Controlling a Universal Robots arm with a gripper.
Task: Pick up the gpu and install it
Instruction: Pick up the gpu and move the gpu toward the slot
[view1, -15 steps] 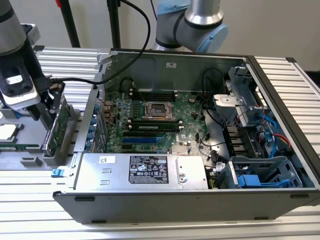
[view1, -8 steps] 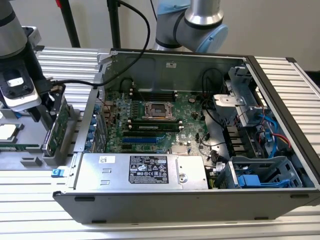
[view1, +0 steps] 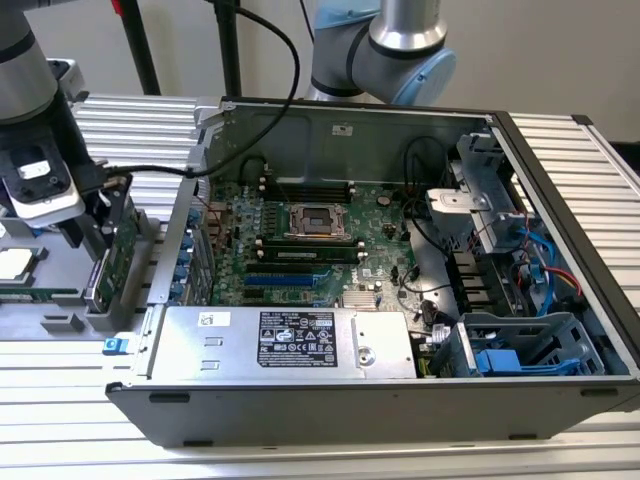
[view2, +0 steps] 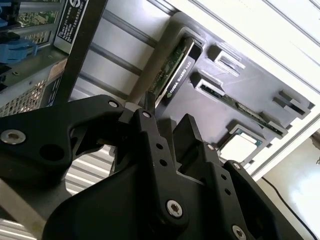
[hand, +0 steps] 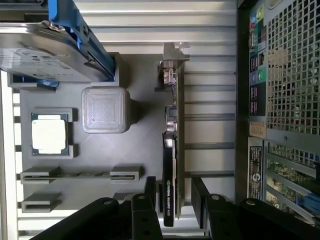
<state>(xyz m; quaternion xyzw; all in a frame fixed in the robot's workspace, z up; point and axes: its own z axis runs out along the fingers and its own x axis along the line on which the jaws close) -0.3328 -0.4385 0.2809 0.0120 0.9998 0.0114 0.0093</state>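
The gpu stands on its edge in a slot of the grey parts tray, outside the open computer case, at the exterior view's left of it. The gripper is right on top of it. Its fingers are spread and straddle one end of the card, one to each face, with a sliver of daylight showing on both sides, so I'd say nothing is pinched yet. The card's long axis runs straight away from the fingers towards its silver end bracket at the far end. From the exterior view the gripper hangs just beside the green board. There is white lettering along the card's black edge and a printed label on the power supply.
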